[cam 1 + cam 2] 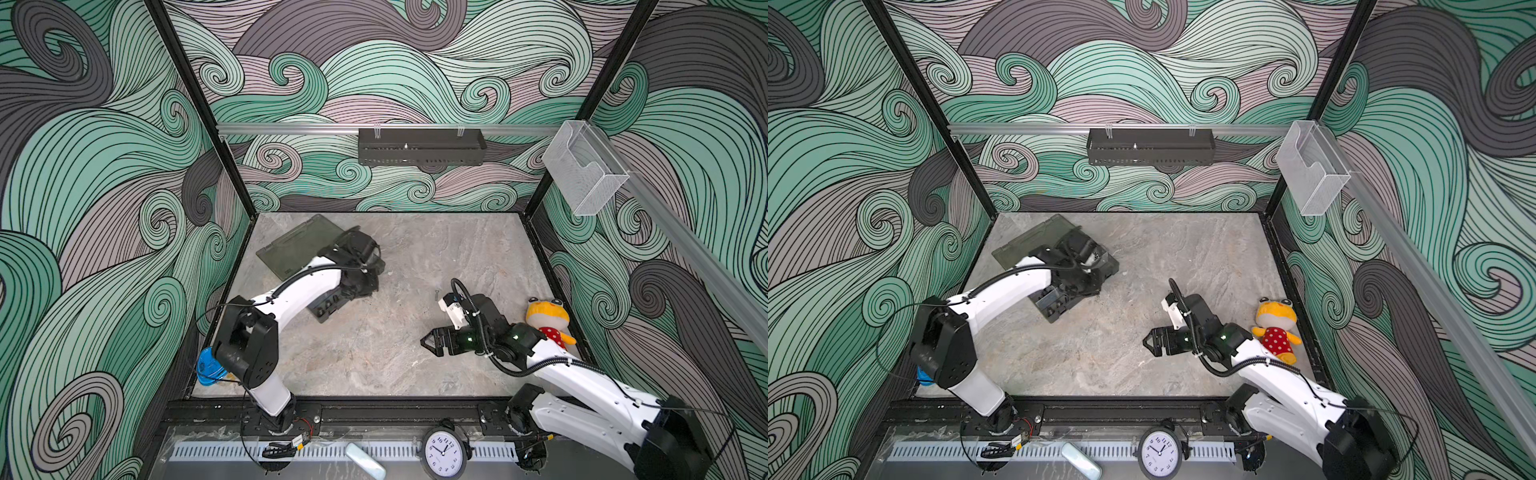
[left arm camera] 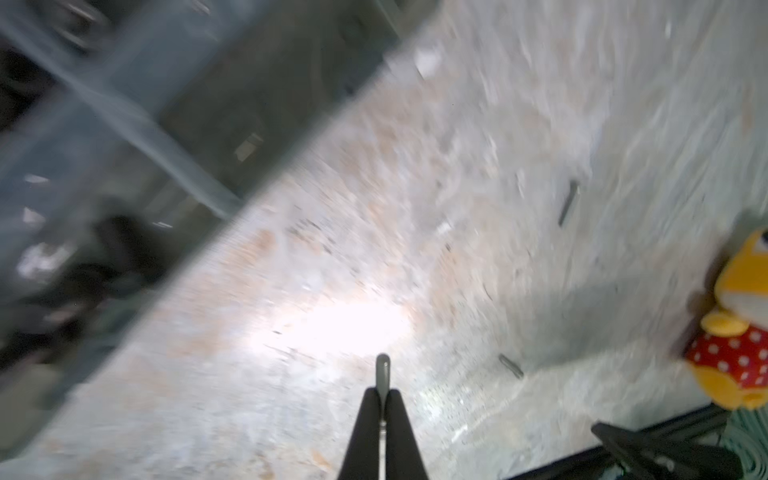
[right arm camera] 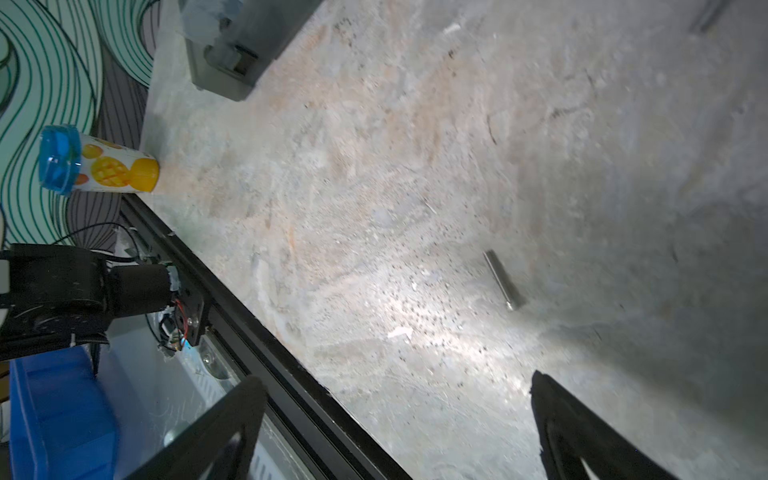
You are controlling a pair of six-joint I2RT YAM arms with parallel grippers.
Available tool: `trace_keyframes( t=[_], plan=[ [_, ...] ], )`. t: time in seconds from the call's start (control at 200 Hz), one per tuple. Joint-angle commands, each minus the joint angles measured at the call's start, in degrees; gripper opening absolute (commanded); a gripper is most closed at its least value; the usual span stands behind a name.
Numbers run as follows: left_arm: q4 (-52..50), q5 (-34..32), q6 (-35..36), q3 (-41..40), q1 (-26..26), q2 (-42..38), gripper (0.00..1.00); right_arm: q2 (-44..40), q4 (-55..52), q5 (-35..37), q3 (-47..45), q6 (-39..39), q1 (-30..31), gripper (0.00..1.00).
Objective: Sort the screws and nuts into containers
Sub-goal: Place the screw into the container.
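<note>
Your left tool [image 2: 383,392] is clenched on a thin silver screw [image 2: 382,368], held over the grey marbled bench [image 2: 415,124] beside the smoky grey-olive translucent plastic organiser box [image 2: 249,104]. Looks like the carry step. Next, get over a compartment and release. A loose silver screw [image 3: 503,280] lies near your right tool [image 3: 395,378], which gapes empty.

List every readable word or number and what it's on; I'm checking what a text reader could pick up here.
"12", "11", "10" and the other hour numbers down to "1": on the clock face, in both top views.
Small mark on the box lid: too small to read.
Cup with mango pictures: no readable lettering.
</note>
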Motion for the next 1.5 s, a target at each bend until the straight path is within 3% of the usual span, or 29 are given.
trace_keyframes(
  t=[0.0, 0.13, 0.3, 0.49, 0.751, 0.986, 1.121, 1.226, 1.331, 1.496],
  plan=[
    [-3.9, -4.5, 7.2, -0.2, 8.3, -1.2, 0.03, 4.7, 5.2, -3.1, 6.2, -1.6, 2.2, 1.00],
    [-3.9, -6.2, 9.3, 1.1, 17.8, 0.2, 0.03, 9.0, 6.7, -3.6, 10.4, -1.6, 5.0, 1.00],
    [-2.6, -8.4, 9.7, 2.1, 24.9, 4.8, 0.03, 9.5, 9.2, -3.6, 9.2, 0.6, 6.2, 1.00],
    [-0.9, -11.5, 10.5, 2.3, 28.3, 9.5, 0.03, 6.5, 8.1, -1.2, 6.1, 1.1, 6.3, 0.99],
    [1.6, -10.3, 10.9, 2.2, 31.2, 11.3, 0.05, 5.9, 6.4, 0.5, 6.1, 0.2, 6.3, 1.00],
    [2.9, -6.2, 11.3, 1.5, 31.6, 9.3, 0.17, 6.6, 7.1, -0.3, 6.3, 0.8, 6.3, 0.99],
    [5.6, 0.4, 17.8, -1.8, 26.9, 1.4, 0.22, 5.3, 5.2, 1.5, 5.6, 0.4, 6.1, 0.99],
    [6.4, 1.2, 26.7, -3.8, 16.5, -3.5, 0.23, 3.6, 5.9, 1.5, 1.7, 3.9, 3.3, 1.00],
    [11.1, 4.8, 38.5, -7.8, 6.3, -6.0, 0.25, 2.1, 7.0, -1.4, -3.4, 9.3, -2.8, 1.00],
    [24.2, 14.2, 61.2, -15.6, -4.5, -7.2, 0.29, -4.9, 2.7, -3.1, -9.5, 12.3, -11.4, 1.00]
  ],
)
